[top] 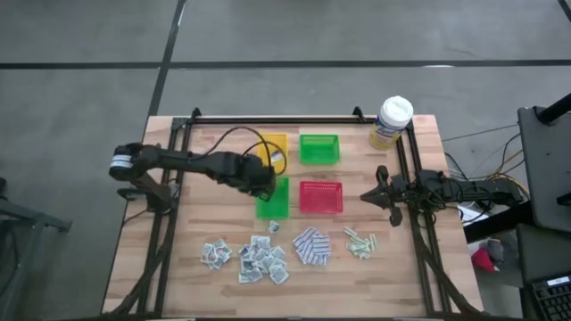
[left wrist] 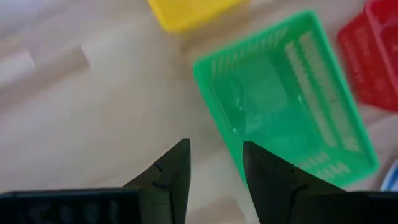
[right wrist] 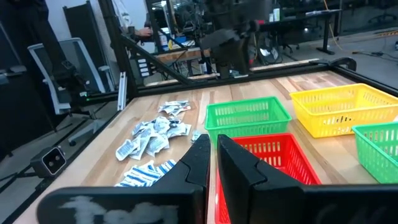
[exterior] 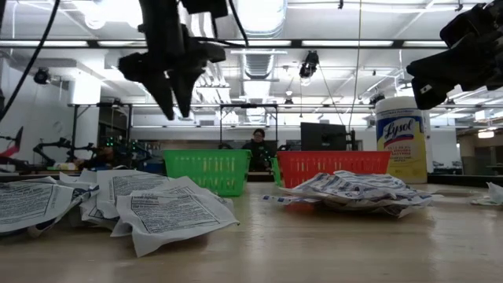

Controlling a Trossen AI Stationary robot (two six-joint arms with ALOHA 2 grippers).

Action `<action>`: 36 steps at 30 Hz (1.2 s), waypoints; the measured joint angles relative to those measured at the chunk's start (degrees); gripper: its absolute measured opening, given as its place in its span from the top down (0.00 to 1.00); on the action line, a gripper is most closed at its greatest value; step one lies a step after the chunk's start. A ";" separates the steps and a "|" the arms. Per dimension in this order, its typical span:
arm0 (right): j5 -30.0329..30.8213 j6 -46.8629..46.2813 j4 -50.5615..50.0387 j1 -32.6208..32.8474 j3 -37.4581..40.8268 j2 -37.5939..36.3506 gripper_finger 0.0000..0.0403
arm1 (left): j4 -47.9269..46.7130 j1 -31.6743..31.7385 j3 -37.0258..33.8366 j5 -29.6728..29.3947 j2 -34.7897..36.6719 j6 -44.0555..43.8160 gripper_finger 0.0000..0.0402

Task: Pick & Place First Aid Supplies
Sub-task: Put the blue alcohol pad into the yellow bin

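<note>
Green plastic fills part of the left wrist view: the left claw [top: 264, 183] hangs above the near green tray [top: 273, 198], at its edge, fingers spread with nothing between them. Judging by that pose, it is either about to go for another packet or has none to drop; the tray looks empty under it.

The first aid supplies lie sorted in loose heaps along the front of the wooden surface [top: 178, 259], well apart from the trays: white-grey sachets [top: 250, 257] to the left, blue-and-white pads [top: 311, 246] in the middle, pale green strips [top: 360, 242] to the right. One stray sachet [top: 275, 226] sits just in front of the green tray. Grouping by kind suggests each kind goes to its own tray: yellow tray [top: 273, 150], second green tray [top: 318, 148], red tray [top: 320, 197].

At the right edge the right claw [top: 378, 195] waits, fingers pressed together, holding nothing, clear of the work. A Lysol canister [top: 391, 122] stands at the far right corner.
</note>
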State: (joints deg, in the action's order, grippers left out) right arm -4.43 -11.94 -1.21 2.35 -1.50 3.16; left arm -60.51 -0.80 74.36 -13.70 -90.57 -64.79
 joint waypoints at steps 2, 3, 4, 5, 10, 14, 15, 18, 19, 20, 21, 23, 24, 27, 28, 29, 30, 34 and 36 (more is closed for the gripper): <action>-0.01 -0.01 0.00 0.01 0.00 0.00 0.93 | -0.03 -1.73 -0.87 1.20 0.58 -3.11 0.65; 0.00 -0.01 0.00 0.02 0.00 0.00 0.93 | 0.13 -2.50 -1.28 1.53 0.81 -4.79 0.65; 0.00 0.00 0.00 0.00 0.00 0.02 0.93 | 0.16 -3.15 -1.66 2.18 1.05 -6.52 0.65; 0.00 0.00 0.00 0.00 0.00 0.02 0.93 | 0.15 -3.74 -1.96 2.89 1.28 -7.89 0.65; 0.00 0.00 0.00 0.01 0.00 0.02 0.93 | 1.80 -5.61 -3.35 5.73 2.01 -13.38 0.65; 0.02 0.00 0.00 0.00 0.00 0.02 0.93 | 3.98 -6.89 -3.51 7.16 1.99 -15.53 0.65; 0.00 0.00 0.00 0.02 0.00 0.00 0.93 | 4.21 -7.22 -3.51 7.63 1.99 -16.06 0.65; 0.00 0.00 0.00 0.01 0.00 0.00 0.93 | 4.44 -8.16 -3.52 9.72 1.97 -17.33 0.65; 0.00 0.00 0.00 0.02 0.00 0.00 0.93 | 4.43 -8.51 -3.59 10.48 1.97 -17.70 0.65; 0.00 -0.01 0.00 0.01 0.00 0.00 0.93 | 4.43 -8.87 -3.72 11.15 1.97 -18.06 0.65; -0.01 0.00 0.00 0.00 0.00 0.00 0.93 | 4.43 -9.27 -3.90 11.99 1.97 -18.58 0.65; 0.00 0.00 0.00 0.00 0.00 0.00 0.93 | 4.52 -10.16 -4.42 13.55 1.95 -19.86 0.65; 0.00 0.00 0.00 0.00 0.00 0.00 0.93 | 4.53 -10.63 -4.66 14.22 1.95 -20.47 0.65; 0.00 0.00 0.00 0.01 0.00 0.00 0.93 | 6.36 -12.00 -6.13 15.02 1.93 -22.20 0.65; -0.01 0.00 0.00 0.00 0.00 0.00 0.93 | 7.59 -12.41 -6.90 15.53 1.93 -22.89 0.65; 0.00 0.00 0.00 0.00 0.00 0.00 0.93 | 9.12 -12.83 -7.75 16.13 1.93 -23.60 0.65; 0.00 0.00 0.00 0.01 0.00 0.00 0.93 | 10.76 -13.24 -8.67 16.76 1.93 -24.08 0.65; -0.02 -0.02 0.00 0.02 0.00 0.00 0.93 | 16.63 -15.04 -12.20 19.14 1.91 -26.20 0.65; 0.00 -0.02 0.00 0.01 0.00 0.00 0.93 | 16.81 -15.73 -13.10 19.27 1.88 -27.01 0.65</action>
State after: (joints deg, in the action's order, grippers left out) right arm -4.43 -11.96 -1.21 2.36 -1.50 3.16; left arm -43.70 -16.53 61.26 5.56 -88.68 -91.80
